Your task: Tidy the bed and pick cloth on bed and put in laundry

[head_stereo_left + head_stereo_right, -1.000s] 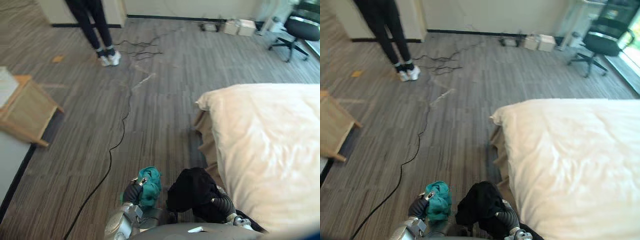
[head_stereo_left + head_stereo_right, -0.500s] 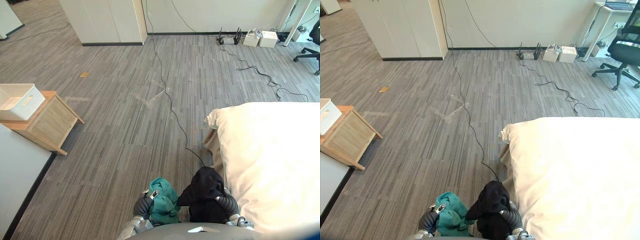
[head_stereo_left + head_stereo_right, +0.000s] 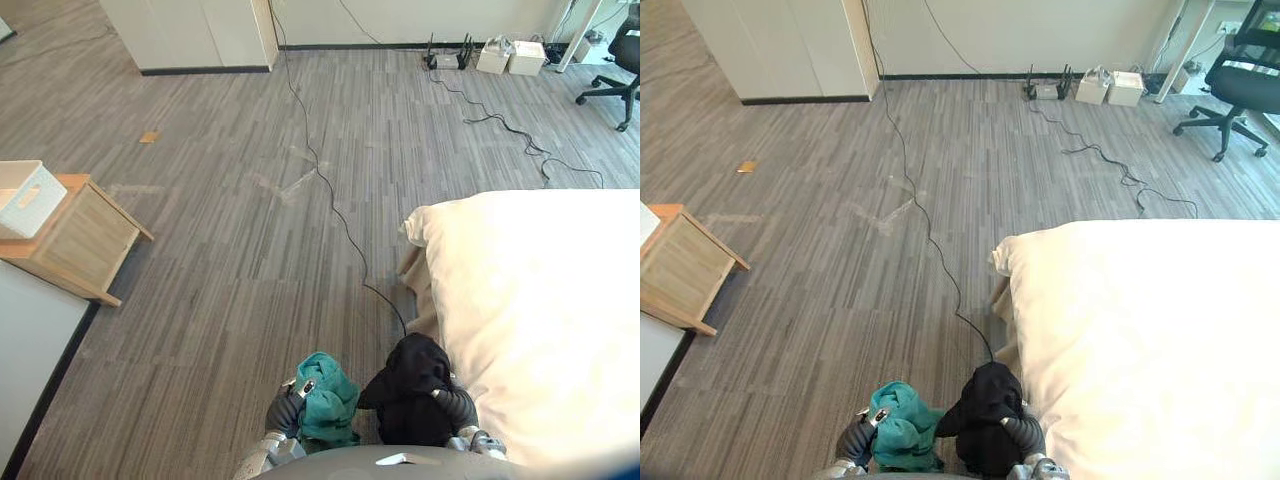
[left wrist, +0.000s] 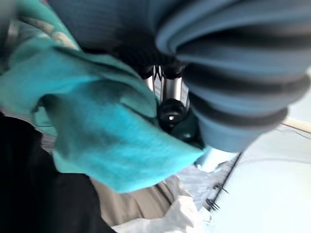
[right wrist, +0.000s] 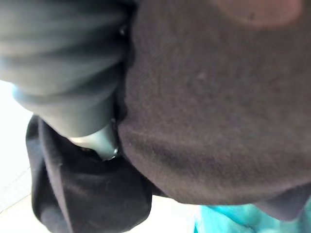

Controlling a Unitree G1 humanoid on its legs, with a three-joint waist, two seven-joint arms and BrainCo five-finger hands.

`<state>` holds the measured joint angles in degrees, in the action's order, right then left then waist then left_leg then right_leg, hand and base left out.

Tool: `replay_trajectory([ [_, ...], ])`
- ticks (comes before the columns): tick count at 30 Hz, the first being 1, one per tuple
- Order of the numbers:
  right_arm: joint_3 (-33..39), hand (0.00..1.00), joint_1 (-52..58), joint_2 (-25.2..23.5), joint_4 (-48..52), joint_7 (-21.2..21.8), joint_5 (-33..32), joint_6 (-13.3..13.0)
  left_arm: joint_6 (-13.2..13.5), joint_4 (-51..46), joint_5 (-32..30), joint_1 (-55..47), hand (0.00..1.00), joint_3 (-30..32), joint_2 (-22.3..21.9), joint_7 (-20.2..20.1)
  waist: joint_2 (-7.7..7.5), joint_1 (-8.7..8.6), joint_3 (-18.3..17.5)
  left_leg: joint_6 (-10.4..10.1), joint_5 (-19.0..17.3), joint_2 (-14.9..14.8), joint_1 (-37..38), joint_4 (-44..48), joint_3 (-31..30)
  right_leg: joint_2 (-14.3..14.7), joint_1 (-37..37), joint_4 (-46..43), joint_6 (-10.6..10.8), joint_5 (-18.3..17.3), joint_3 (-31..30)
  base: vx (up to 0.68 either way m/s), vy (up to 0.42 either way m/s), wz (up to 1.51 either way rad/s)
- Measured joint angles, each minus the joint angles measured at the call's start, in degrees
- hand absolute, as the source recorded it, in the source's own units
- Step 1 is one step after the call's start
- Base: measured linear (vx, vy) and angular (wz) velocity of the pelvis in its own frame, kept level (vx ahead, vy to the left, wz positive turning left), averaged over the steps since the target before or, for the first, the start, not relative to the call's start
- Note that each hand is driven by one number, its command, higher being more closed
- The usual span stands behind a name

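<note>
Teal cloth (image 3: 326,405) and black cloth (image 3: 410,382) held up beside the bed (image 3: 545,300)
Fingers of the left robot hand (image 3: 283,411) curl round the teal cloth; the black cloth drapes over the right robot hand (image 3: 456,408), grip impossible to tell

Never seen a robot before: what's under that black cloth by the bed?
The robot's right hand: its dark ribbed finger shows on the outside of the black cloth. The rest of the hand is partly hidden by the cloth.
</note>
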<state>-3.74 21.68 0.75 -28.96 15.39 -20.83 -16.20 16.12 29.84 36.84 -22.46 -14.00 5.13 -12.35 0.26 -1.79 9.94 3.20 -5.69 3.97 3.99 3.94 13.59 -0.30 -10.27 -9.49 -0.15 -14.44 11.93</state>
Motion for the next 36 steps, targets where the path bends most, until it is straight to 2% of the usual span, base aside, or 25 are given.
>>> replay_trajectory([
  [2, -0.20, 1.00, -0.33, 0.24, -0.04, -1.66, 1.05, -0.57, 0.70, 0.76, 0.89, 0.65, 1.00, 0.06, 0.07, -0.44, 0.56, 0.44, 0.30, -0.70, -2.57, -0.83, -3.27, 6.39, -0.08, 0.01, 0.05, -0.16, 0.00, 0.00, 0.47, -0.02, -0.055, 0.14],
  [3, -0.27, 1.00, -0.53, 0.79, 0.10, -2.77, 2.07, -0.65, 0.92, 0.72, 0.87, 1.01, 1.00, 0.63, -0.02, -0.48, 1.24, 0.47, 0.95, -2.62, -4.10, -1.65, -6.84, 13.92, -0.03, -0.24, -0.08, -0.45, -0.06, -0.03, 2.03, 0.01, -0.020, 0.24],
  [5, -0.79, 1.00, -0.27, 1.80, 0.60, -3.80, 2.11, -0.77, 1.20, 0.24, 0.88, 1.05, 1.00, 0.75, -0.50, -0.52, 1.99, 0.53, 1.71, -3.15, -4.40, -2.46, -10.32, 21.86, 0.40, -0.78, -0.47, -0.66, -0.79, -0.46, 3.86, 0.02, -0.008, 0.23],
  [6, -1.25, 1.00, -0.29, 2.65, 0.91, -4.65, 2.90, -1.07, 1.21, 0.08, 0.85, 1.19, 1.00, 0.76, -1.01, -0.51, 2.97, 1.12, 2.74, -3.26, -4.33, -3.18, -12.26, 26.55, 1.36, -1.00, -1.33, -0.62, -1.85, -1.13, 4.76, 0.00, 0.024, 0.15],
  [10, -2.26, 1.00, -0.71, 2.71, 1.11, -6.79, 5.88, -1.22, 1.19, -0.16, 0.88, 1.29, 1.00, 0.41, -2.28, -0.18, 4.11, 1.36, 4.14, -3.67, -4.07, -2.71, -12.66, 27.11, 2.17, -1.73, -2.21, 0.34, -2.22, -1.55, 5.90, -0.02, 0.047, 0.13],
  [11, -2.31, 1.00, -0.93, 2.58, 1.12, -7.08, 6.67, -1.27, 1.27, -0.60, 0.87, 1.37, 1.00, 0.44, -2.04, 0.05, 3.68, 1.32, 4.83, -4.96, -3.27, -2.66, -13.06, 28.68, 2.86, -2.26, -2.72, 0.59, -2.18, -1.48, 6.16, -0.04, 0.046, 0.14],
  [12, -2.51, 1.00, -1.70, 2.52, 1.05, -7.29, 7.23, -1.32, 2.01, -1.30, 0.89, 1.26, 1.00, 0.44, -1.56, 0.29, 3.38, 1.36, 6.30, -3.67, -6.07, -2.63, -13.20, 28.62, 3.72, -3.23, -3.99, 0.53, -2.14, -1.44, 6.42, -0.06, 0.042, 0.18],
  [13, -2.30, 1.00, -1.52, 2.98, 0.91, -7.75, 7.83, -1.32, 2.27, -1.05, 0.96, 1.26, 1.00, 0.27, -1.66, 0.98, 3.52, 1.37, 6.80, -3.33, -6.74, -3.27, -13.41, 26.47, 3.39, -3.70, -5.30, 0.70, -2.14, -1.46, 6.40, -0.05, 0.038, 0.13],
  [15, -2.41, 1.00, -1.70, 3.22, 0.24, -8.47, 9.01, -1.60, 3.06, -0.96, 2.15, 0.92, 1.00, -0.92, -1.64, 1.48, 3.94, 1.39, 6.62, -3.57, -4.40, -5.13, -13.67, 20.80, 2.96, -3.79, -6.48, 1.90, -1.36, -1.85, 6.39, -0.01, 0.096, 0.03],
  [17, -2.49, 1.00, -2.45, 3.54, -0.25, -9.07, 9.92, -2.43, 3.40, -0.48, 2.52, 0.98, 1.00, -1.78, -1.69, 1.44, 4.65, 1.35, 6.07, -3.29, -2.53, -7.53, -14.20, 18.06, 2.19, -3.81, -6.69, 1.05, -0.39, -4.15, 5.78, 0.10, 0.221, -0.09],
  [18, -2.73, 1.00, -3.00, 4.09, -1.78, -7.89, 9.77, -4.62, 3.37, -0.12, 2.55, 0.98, 1.00, -1.74, -1.87, 1.43, 4.87, 1.26, 5.75, -2.32, -1.26, -8.02, -14.17, 18.71, 2.87, -4.41, -6.63, -0.43, 0.85, -5.68, 4.50, 0.14, 0.209, -0.17],
  [19, -2.96, 1.00, -3.23, 4.27, -2.36, -7.62, 9.79, -5.09, 3.37, -0.11, 2.57, 0.96, 1.00, -1.69, -1.82, 1.43, 4.73, 1.38, 5.68, -1.14, -1.52, -7.90, -14.07, 19.27, 3.09, -5.05, -6.49, -1.23, 1.30, -6.30, 4.03, 0.27, 0.322, -0.41],
  [21, -5.17, 1.00, -3.12, 4.46, -3.80, -6.45, 9.96, -5.53, 3.36, -0.09, 2.57, 0.65, 1.00, -1.66, -1.67, 1.44, 3.77, 2.06, 3.74, 0.80, -7.81, -6.13, -15.26, 23.32, 5.43, -8.49, -4.64, -4.67, 3.58, -8.73, 2.19, 0.31, 0.268, -0.41],
  [22, -5.70, 1.00, -2.98, 4.40, -3.81, -6.27, 10.06, -5.55, 3.37, -0.01, 2.57, 0.66, 1.00, -1.63, -1.48, 1.44, 3.54, 2.09, 3.07, 1.03, -8.94, -5.61, -15.54, 23.69, 5.82, -9.26, -3.67, -6.60, 4.41, -8.68, 1.57, 0.33, 0.200, -0.21],
  [23, -6.20, 1.00, -2.89, 4.74, -3.05, -5.42, 11.07, -6.14, 3.48, 0.49, 2.56, 0.83, 1.00, -1.40, -1.63, 1.46, 3.33, 2.27, 2.51, 1.77, -10.69, -5.29, -15.71, 24.36, 6.30, -10.53, 0.00, -14.24, 4.89, -8.50, -0.06, 0.34, 0.185, -0.12],
  [24, -6.34, 1.00, -2.78, 4.56, -2.44, -4.79, 11.16, -7.47, 4.65, 0.41, 2.50, 0.76, 1.00, -1.31, -1.27, 1.40, 3.07, 2.12, 2.39, 1.95, -12.06, -4.87, -14.65, 24.46, 6.49, -12.10, 5.20, -25.84, 5.70, -6.48, -1.61, 0.33, 0.183, -0.09],
  [25, -6.35, 1.00, -2.74, 4.59, -2.31, -4.42, 11.16, -8.16, 5.29, 0.34, 2.49, 0.75, 1.00, -1.15, -0.98, 1.41, 2.49, 2.16, 2.54, 1.78, -12.65, -4.68, -13.86, 24.38, 6.58, -12.85, 7.99, -32.07, 5.47, -4.36, -2.40, 0.34, 0.142, -0.02],
  [26, -6.45, 1.00, -2.73, 4.40, -2.29, -4.10, 11.15, -9.21, 6.09, 0.21, 2.49, 0.77, 1.00, -1.08, 0.05, 1.41, 1.15, 2.15, 2.98, 1.42, -13.93, -4.12, -11.48, 23.87, 6.55, -14.29, 12.90, -43.52, 5.63, -2.55, -3.21, 0.37, 0.083, -0.01],
  [27, -6.78, 1.00, -2.71, 4.38, -2.36, -3.11, 11.02, -9.90, 6.19, 0.61, 2.55, 0.82, 1.00, -0.99, 0.82, 1.41, 0.40, 2.11, 3.30, 1.05, -14.63, -3.66, -8.24, 22.41, 6.43, -15.33, 16.28, -50.09, 4.97, -2.96, -2.94, 0.47, 0.073, 0.02],
  [28, -7.15, 1.00, -2.67, 4.55, -2.35, -2.05, 10.98, -10.56, 6.18, 1.32, 2.56, 0.81, 1.00, -0.71, 0.93, 1.42, 0.43, 1.80, 3.37, 1.15, -14.59, -3.56, -5.19, 20.46, 6.29, -15.67, 18.85, -52.30, 4.11, -3.79, -1.56, 0.42, 0.044, 0.05],
  [31, -7.22, 1.00, -2.37, 4.51, -1.58, -0.12, 10.89, -12.58, 6.04, 1.40, 2.58, 1.60, 1.00, -0.66, 0.81, 1.46, -0.06, 0.24, 3.35, 0.56, -14.64, -3.65, 0.12, 16.50, 4.25, -15.68, 24.56, -49.48, 2.45, -5.56, 3.24, 0.41, 0.003, 0.31],
  [33, -7.17, 1.00, -1.43, 4.75, 0.08, 1.27, 10.67, -14.33, 5.15, 1.48, 3.54, 3.73, 1.00, -0.52, 0.53, 1.46, 0.75, -0.92, 3.91, -1.24, -15.22, -4.84, 3.31, 14.83, 1.20, -14.59, 28.52, -39.83, 1.84, -5.65, 6.66, 0.51, -0.100, 0.63],
  [34, -7.07, 1.00, -1.46, 5.48, 0.58, 1.83, 10.45, -15.21, 4.72, 1.94, 4.87, 4.76, 1.00, -0.49, 0.44, 1.40, 1.41, -1.36, 4.44, -2.37, -15.84, -5.96, 4.82, 14.59, 0.31, -13.50, 29.66, -34.47, 2.13, -4.85, 6.99, 0.59, -0.185, 0.80],
  [35, -7.05, 1.00, -1.49, 6.22, 1.19, 2.51, 10.28, -16.12, 4.31, 3.20, 6.04, 5.95, 1.00, -0.29, 0.35, 1.38, 2.04, -2.07, 4.98, -4.13, -16.81, -7.26, 7.14, 14.19, -1.39, -12.57, 30.99, -27.78, 2.60, -1.53, 6.59, 0.50, -0.192, 0.71],
  [36, -7.02, 1.00, -1.45, 6.33, 1.22, 2.91, 10.19, -16.45, 4.10, 3.85, 7.00, 6.27, 1.00, 0.81, 0.45, 1.28, 1.93, -2.35, 5.04, -5.46, -17.55, -8.03, 8.75, 14.03, -2.34, -12.46, 32.00, -23.27, 2.78, 1.58, 5.94, 0.54, -0.255, 0.76],
])
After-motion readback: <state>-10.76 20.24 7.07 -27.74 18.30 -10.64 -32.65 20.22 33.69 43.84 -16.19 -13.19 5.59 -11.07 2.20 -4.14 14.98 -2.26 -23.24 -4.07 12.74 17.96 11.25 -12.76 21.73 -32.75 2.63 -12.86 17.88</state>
